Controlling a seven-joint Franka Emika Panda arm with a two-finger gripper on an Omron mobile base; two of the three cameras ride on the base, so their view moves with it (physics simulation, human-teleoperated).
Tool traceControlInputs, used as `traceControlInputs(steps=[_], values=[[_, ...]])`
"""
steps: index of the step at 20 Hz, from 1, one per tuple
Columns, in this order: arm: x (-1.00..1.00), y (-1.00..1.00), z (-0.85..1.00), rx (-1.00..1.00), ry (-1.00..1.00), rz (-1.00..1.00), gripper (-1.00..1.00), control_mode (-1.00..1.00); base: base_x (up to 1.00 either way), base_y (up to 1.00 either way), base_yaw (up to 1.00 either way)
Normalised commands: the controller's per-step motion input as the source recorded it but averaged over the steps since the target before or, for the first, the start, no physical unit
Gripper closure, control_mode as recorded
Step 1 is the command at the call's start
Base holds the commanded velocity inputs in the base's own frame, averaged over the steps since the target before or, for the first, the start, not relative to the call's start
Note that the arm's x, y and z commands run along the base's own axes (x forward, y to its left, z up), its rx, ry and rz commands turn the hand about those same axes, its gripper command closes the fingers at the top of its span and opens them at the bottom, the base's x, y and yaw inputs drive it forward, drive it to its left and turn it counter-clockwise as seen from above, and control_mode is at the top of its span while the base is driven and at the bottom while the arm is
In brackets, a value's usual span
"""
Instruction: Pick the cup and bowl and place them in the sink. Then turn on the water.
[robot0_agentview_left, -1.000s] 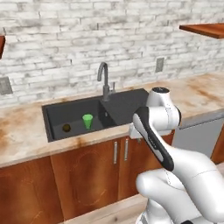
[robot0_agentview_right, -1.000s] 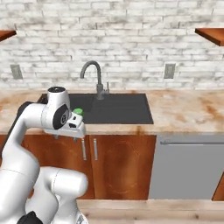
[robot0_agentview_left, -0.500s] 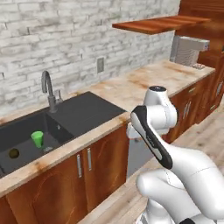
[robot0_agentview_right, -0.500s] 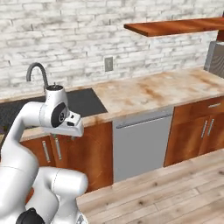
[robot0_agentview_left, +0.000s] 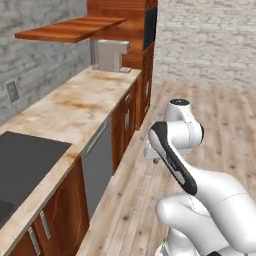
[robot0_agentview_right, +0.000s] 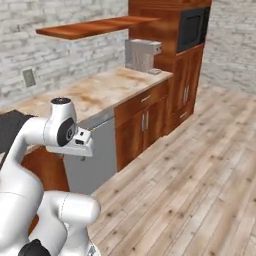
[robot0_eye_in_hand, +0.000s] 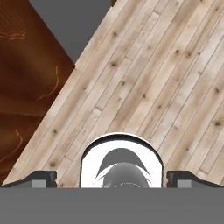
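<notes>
End effector (robot0_eye_in_hand: 112, 179) wide over floorboards (robot0_eye_in_hand: 144, 87)

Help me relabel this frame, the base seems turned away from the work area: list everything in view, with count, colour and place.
sink: one, black, left edge, set in the counter.
counter: one, marbled beige, along the wall.
dishwasher: one, grey, under the counter.
cabinets: several, brown wood, below the counter.
shelf: one, brown wood, on the brick wall.
coffee machine: one, grey, counter's far end.
outlet: one, grey, on the wall.
floor: light wood planks.
gripper: one, dark tips, open, empty, over the floor.
</notes>
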Motion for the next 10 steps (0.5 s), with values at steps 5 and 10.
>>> traceControlInputs(steps=[5, 10], values=[[0.0, 0.0, 0.0, 0.0, 0.0, 0.0, -1.0, 1.0, -0.5, 0.0, -0.74], [0.0, 0.0, 0.0, 0.0, 0.0, 0.0, -1.0, 1.0, -0.62, -0.14, -0.65]])
